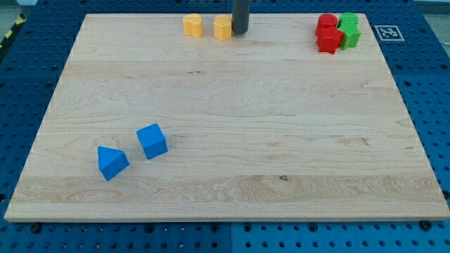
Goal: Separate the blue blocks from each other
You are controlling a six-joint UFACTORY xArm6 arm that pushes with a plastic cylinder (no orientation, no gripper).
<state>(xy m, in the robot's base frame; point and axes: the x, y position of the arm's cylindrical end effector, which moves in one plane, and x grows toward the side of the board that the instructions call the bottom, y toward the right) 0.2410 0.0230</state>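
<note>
Seen from above and slightly in front: a pale wooden surface [232,126] resting on a blue perforated base [436,105]. Near the view's bottom left, two blue blocks: a blue cube [152,140] and, just beside it to the lower left, a blue wedge-like block [112,162], close together but with a narrow gap between them. At the view's top edge, a dark rod coming down from above, with my tip [240,32] touching or almost touching the right side of a yellow block [223,28]; a second yellow block [193,25] a little further left. No gripper fitted, so nothing to report as open or closed. My tip well apart from both blue blocks, on the opposite side of the surface. At the top right corner, a tight cluster: two red blocks [328,34] on the left, two green blocks [349,31] on the right, touching one another. A small black-and-white marker [388,31] just off the surface, at the far top right.
</note>
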